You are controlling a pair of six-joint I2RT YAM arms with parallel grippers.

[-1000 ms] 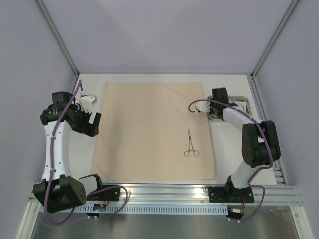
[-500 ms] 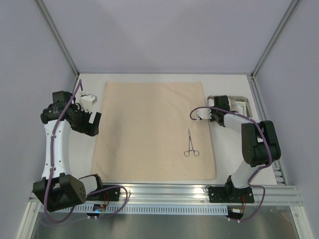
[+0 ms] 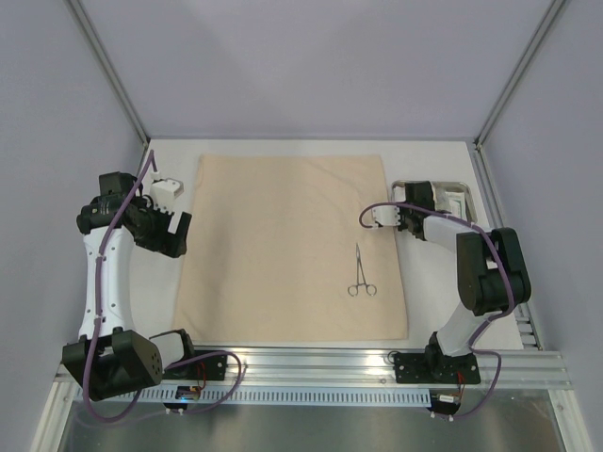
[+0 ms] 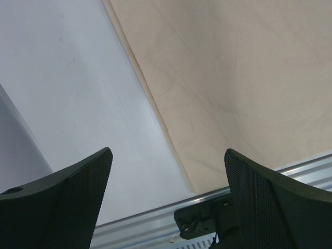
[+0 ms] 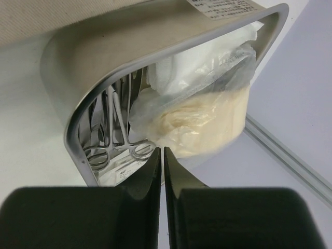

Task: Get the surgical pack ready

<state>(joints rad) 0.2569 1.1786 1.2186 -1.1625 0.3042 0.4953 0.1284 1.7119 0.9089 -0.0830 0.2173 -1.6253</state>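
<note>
The left end effector [image 4: 167, 151] is hanging wide open, the cloth [image 4: 249, 78] lying to its right. The right end effector [image 5: 162, 155], all but closed on nothing, is facing the tray [image 5: 67, 104]; the clamps [image 5: 122, 140] are seemingly lying just ahead, rings nearest, shafts running away.

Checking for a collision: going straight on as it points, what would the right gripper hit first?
Probably the clamp in the tray: the right gripper points at its ring handles. Depth is unclear, so the tray's rim might come first.
</note>
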